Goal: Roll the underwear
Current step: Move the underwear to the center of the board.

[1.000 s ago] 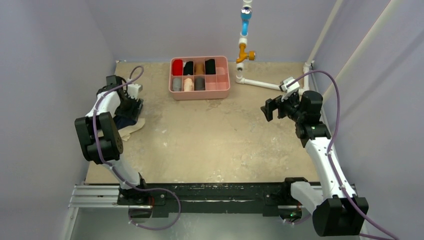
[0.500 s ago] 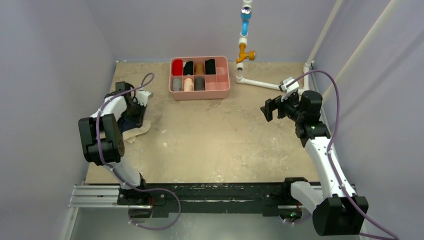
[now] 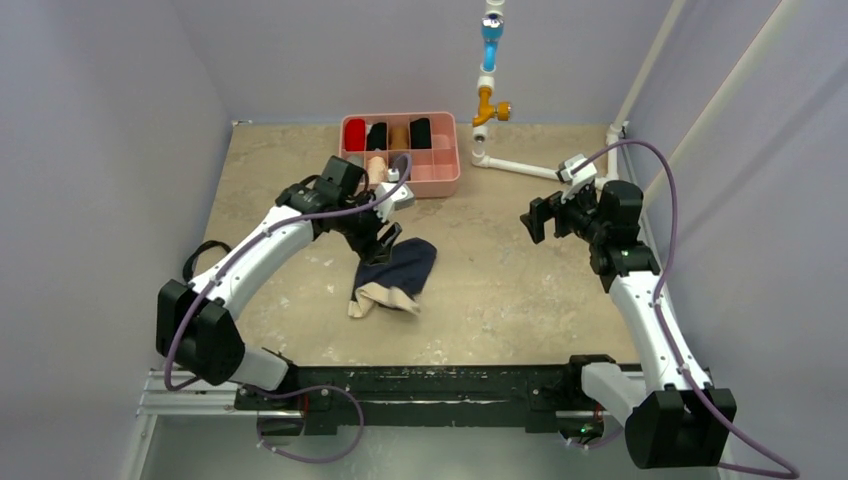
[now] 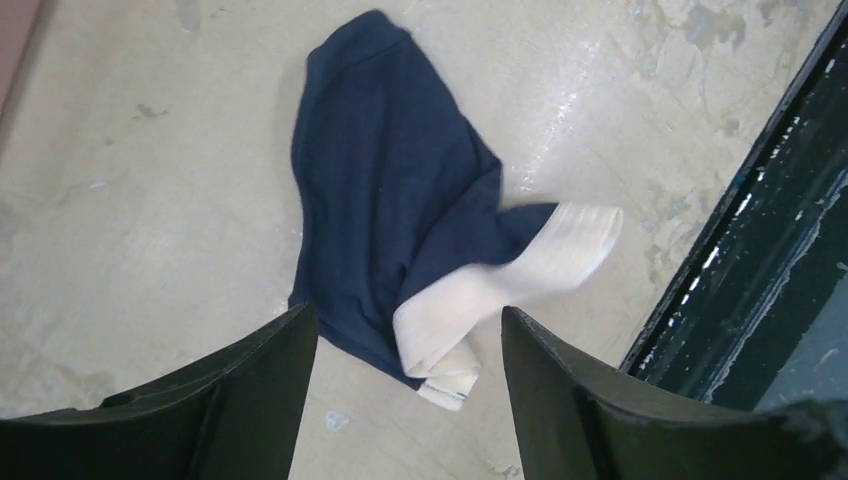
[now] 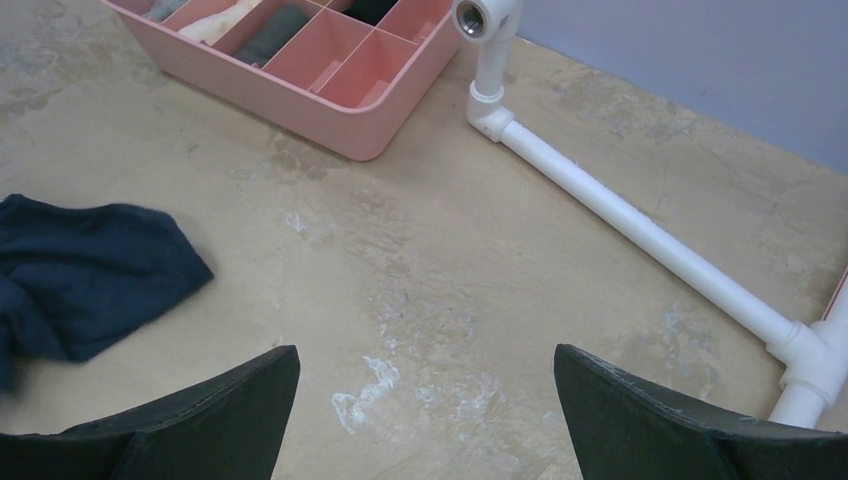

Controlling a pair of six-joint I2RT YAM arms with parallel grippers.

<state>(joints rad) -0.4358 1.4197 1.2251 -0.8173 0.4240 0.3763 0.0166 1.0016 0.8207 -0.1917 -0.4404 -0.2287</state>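
Note:
The underwear (image 3: 396, 277) is a navy garment with a pale cream band, lying crumpled near the middle of the table. In the left wrist view the underwear (image 4: 390, 210) lies flat below the jaws, its cream band (image 4: 510, 285) folded over itself. My left gripper (image 3: 385, 235) is open and empty, just above the garment's far edge; it also shows in the left wrist view (image 4: 410, 390). My right gripper (image 3: 535, 218) is open and empty, hovering at the right; the right wrist view (image 5: 425, 400) shows the underwear (image 5: 85, 275) at far left.
A pink divided tray (image 3: 445, 178) with several fabric rolls stands at the back centre, also in the right wrist view (image 5: 340, 110). A white pipe frame (image 3: 520, 168) with an orange and blue fitting runs along the back right. The black rail (image 3: 430, 385) lines the near edge.
My left arm has swung from the far left to the table's middle, carrying the underwear there and letting it go. The right arm has not moved.

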